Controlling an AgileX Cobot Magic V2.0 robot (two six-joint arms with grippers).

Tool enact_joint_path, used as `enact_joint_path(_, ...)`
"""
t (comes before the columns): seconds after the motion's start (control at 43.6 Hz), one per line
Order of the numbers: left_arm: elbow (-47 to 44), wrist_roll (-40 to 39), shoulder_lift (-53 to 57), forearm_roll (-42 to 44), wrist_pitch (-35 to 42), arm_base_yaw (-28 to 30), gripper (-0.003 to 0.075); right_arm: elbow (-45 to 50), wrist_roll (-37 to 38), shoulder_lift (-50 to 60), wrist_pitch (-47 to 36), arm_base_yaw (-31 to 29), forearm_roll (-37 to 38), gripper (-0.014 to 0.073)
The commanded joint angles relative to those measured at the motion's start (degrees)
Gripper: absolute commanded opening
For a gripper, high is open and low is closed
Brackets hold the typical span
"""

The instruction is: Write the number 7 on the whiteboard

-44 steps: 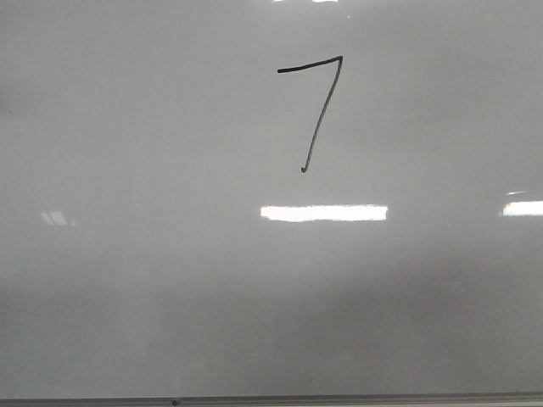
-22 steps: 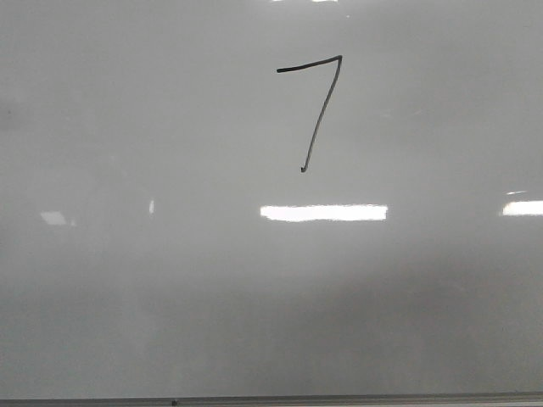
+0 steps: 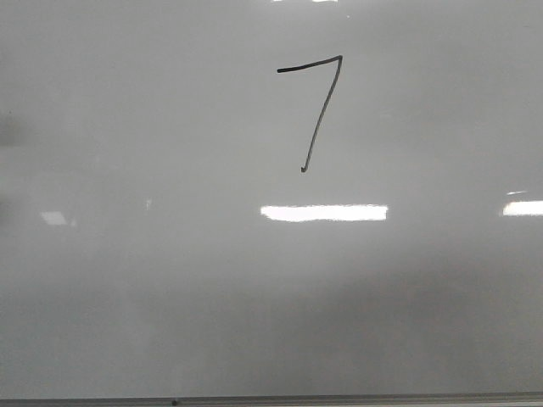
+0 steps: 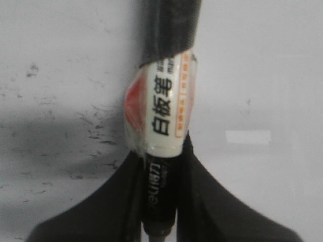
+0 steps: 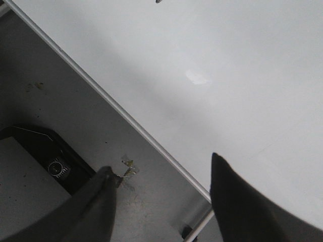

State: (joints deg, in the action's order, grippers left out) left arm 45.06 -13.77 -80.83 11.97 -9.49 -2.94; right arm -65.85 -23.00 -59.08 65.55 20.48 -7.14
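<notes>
1. The number 7 is sitting complete in the upper middle of the whiteboard, above a bright light reflection; by my judgement the writing is finished.
2. The left gripper is pinching a whiteboard marker between its dark fingers, with the board's surface close behind it.
3. The right gripper is hanging spread and empty over the board's metal edge.
4. Risk: if the left arm is drifting toward the board while pulling away, the marker could be adding a stray line or smearing the fresh ink.
5. The tip's contact cannot be told from any view.
6. The front view is showing the whole figure but neither arm; the left wrist view is showing the grip but no figure; the right wrist view is showing the floor beyond the board.
</notes>
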Motion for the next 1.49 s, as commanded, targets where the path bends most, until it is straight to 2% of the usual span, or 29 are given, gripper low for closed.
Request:
enact_joint_path(0.0,1.5,-0.6,0.6,-0.3,5.0,0.2,0.0131,-1.7,-0.2,1.0,-2.0,-0.3,0.1,0.0435)
enact_joint_path(0.206,1.5,-0.6,0.0,-0.3,5.3,0.2,0.0288,-1.7,-0.2,1.0,-2.0,-0.3,0.1,0.0435)
enact_joint_path(0.435,1.7,-0.6,-0.3,-0.2,5.2,0.2,0.0332,-1.7,-0.2,1.0,-1.9,-0.3,0.1,0.0435)
enact_joint_path(0.504,2.5,-0.6,-0.2,-0.1,3.6,0.2,0.0370,-1.7,-0.2,1.0,-2.1,-0.3,0.1,0.0435)
enact_joint_path(0.596,4.4,-0.6,0.8,1.3,-0.6,0.2,0.0411,-1.9,0.6,1.1,-1.9,-0.3,0.1,0.0435)
enact_joint_path(0.894,10.8,-0.6,8.8,3.8,-19.5,-0.2,0.0408,-1.2,14.9,7.7,-1.8,-0.3,3.5,0.0435)
enact_joint_path(1.008,11.0,2.5,14.3,2.9,-24.2,-3.0,0.0408,1.5,15.3,12.3,-3.3,-0.3,3.5,0.0435)
enact_joint_path(1.215,11.0,10.7,26.2,-6.5,-35.0,-11.9,0.0408,7.5,15.3,19.9,-4.5,-0.3,3.5,0.0435)
enact_joint_path(1.306,10.9,13.8,31.1,-10.9,-36.8,-16.1,0.0408,9.4,15.3,22.6,-4.6,-0.3,3.5,0.0435)
enact_joint_path(1.467,9.4,14.2,37.9,-13.0,-37.8,-21.5,0.0408,12.7,15.3,26.2,-4.6,-0.3,3.5,0.0435)
